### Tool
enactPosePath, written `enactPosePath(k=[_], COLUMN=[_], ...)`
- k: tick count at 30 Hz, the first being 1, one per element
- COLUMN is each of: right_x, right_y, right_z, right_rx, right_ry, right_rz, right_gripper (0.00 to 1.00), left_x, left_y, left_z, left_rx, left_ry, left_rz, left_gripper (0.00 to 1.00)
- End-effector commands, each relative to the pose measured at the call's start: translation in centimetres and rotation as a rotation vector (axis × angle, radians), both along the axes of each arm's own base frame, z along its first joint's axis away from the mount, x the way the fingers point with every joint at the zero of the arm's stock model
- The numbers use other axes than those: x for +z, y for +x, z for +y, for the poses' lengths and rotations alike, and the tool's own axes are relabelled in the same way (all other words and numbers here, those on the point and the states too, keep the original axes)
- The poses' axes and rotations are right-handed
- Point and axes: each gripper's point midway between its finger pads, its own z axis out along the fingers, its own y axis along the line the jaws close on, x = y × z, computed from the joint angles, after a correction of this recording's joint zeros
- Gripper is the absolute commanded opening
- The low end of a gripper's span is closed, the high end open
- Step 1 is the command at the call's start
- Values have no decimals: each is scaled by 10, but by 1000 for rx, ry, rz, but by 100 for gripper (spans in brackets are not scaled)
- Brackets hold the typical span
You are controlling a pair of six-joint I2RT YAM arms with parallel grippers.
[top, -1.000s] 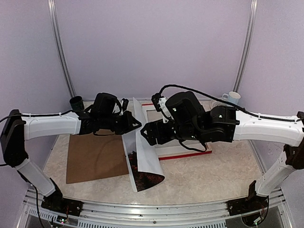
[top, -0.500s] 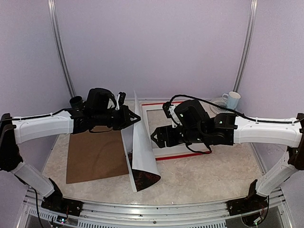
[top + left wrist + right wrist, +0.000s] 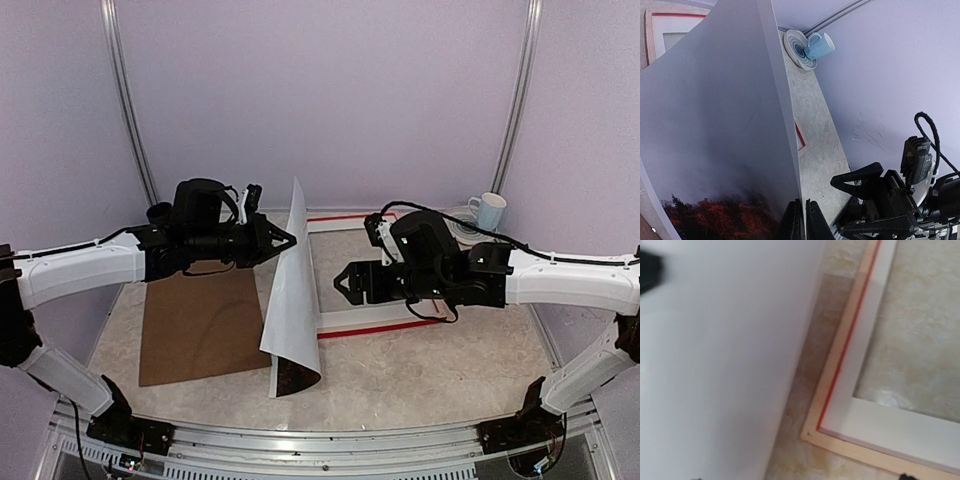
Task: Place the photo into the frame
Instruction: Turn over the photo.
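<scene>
Top external view, from the near edge outwards: the lower end of the photo (image 3: 291,310) is seen curled over the table (image 3: 440,375), with the dark printed side turned under (whether the corner touches the surface cannot be told). Compared with a second ago, the sheet has been raised and stood more upright. The brown backing board (image 3: 200,330) lies flat just beside it on the left.

Further in, the left gripper (image 3: 288,243) is closed on the left edge of the photo. In the left wrist view the fingertips (image 3: 812,225) are pressed together on the thin sheet, so a firm pinch is judged.

The right gripper (image 3: 344,284) has been drawn back to the right, away from the photo. Its jaws are spread wide and nothing is held between them. By this withdrawal the frame (image 3: 380,327) has been partly uncovered. It lies flat beyond the photo and to the right, with a white mat (image 3: 325,285) inside it. In the right wrist view the white back of the print stands just beside the frame corner.

The way to the frame is therefore judged to be only partly open. The photo has not yet been carried over the frame and laid down.

Farthest back, a mug (image 3: 489,208) is seen in the right corner.
</scene>
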Motion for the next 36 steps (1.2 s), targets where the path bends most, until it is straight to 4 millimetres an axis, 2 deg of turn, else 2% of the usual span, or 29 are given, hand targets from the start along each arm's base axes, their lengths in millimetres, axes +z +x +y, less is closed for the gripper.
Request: enactPosePath(k=[1, 17, 24, 27, 29, 32, 34, 36], right_x=[7, -14, -6, -4, -4, -9, -13, -18], right_y=[7, 25, 37, 43, 46, 49, 51, 52], right_z=[-15, -58, -93, -110, -121, -133, -138, -141], right_rx=[-39, -147, -238, -285, -315, -354, -368, -377], right_ry=[49, 46, 55, 59, 61, 56, 51, 48], right_rz=[1, 40, 19, 13, 13, 25, 35, 47], right_gripper=[84, 84, 85, 85, 85, 85, 84, 84], left_x=[46, 103, 133, 141, 142, 123, 102, 72], left_y=[-4, -13, -15, -8, 3, 27, 49, 70], left_z=[-9, -23, -31, -30, -24, -8, 10, 29], left_rx=[-38, -125, -177, -163, -135, -65, 9, 68], left_ry=[-93, -249, -338, -357, -374, -392, -399, -416], left_rz=[-84, -161, -221, -252, -263, -243, -222, -173], left_gripper=[7, 7, 7, 7, 7, 7, 7, 7])
